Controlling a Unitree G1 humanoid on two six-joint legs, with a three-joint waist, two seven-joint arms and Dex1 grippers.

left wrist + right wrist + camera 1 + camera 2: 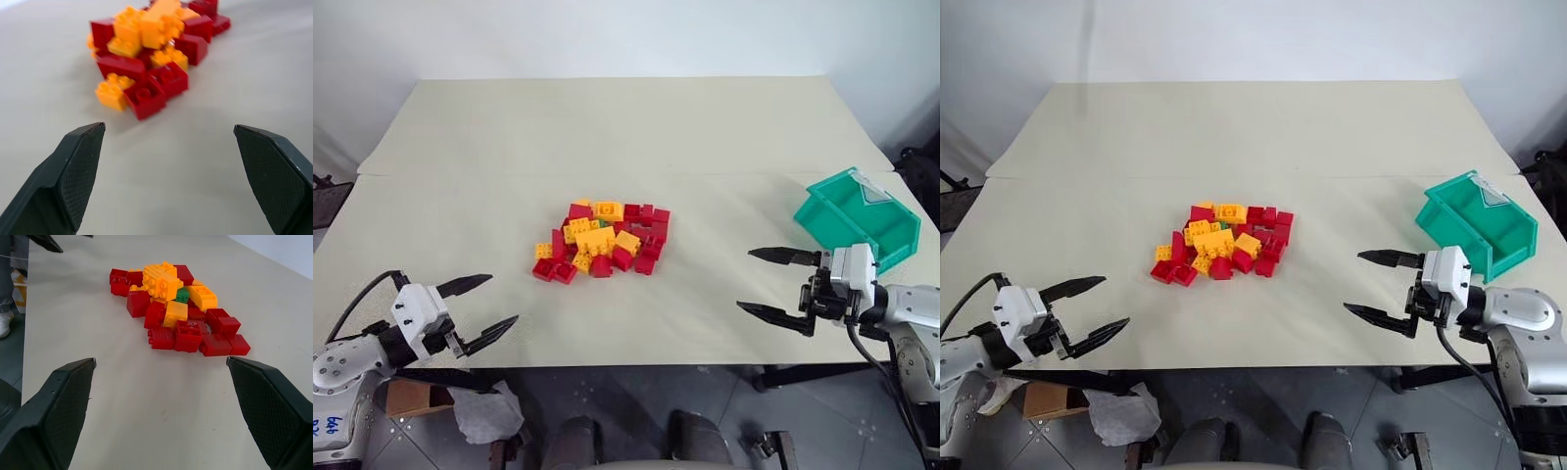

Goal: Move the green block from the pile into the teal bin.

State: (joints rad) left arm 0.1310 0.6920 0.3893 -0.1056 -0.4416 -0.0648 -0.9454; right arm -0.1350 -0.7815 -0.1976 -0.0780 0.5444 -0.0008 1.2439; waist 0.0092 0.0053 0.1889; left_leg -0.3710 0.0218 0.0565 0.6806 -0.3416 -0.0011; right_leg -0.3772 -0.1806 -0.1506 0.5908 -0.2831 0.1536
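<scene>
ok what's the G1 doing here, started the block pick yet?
Not yet. Both the left gripper and right gripper hang open and empty near the table's front edge, either side of the pile. The green block is still wedged among the red and yellow bricks, mostly covered. The teal bin sits behind the right gripper.

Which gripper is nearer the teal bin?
Right. The right gripper hangs open just in front of the teal bin; the left gripper is open across the table, beyond the pile.

No readable text

Faint blue marks on the left arm's casing [335, 425], lower left of the frame, are too small to read.
</scene>
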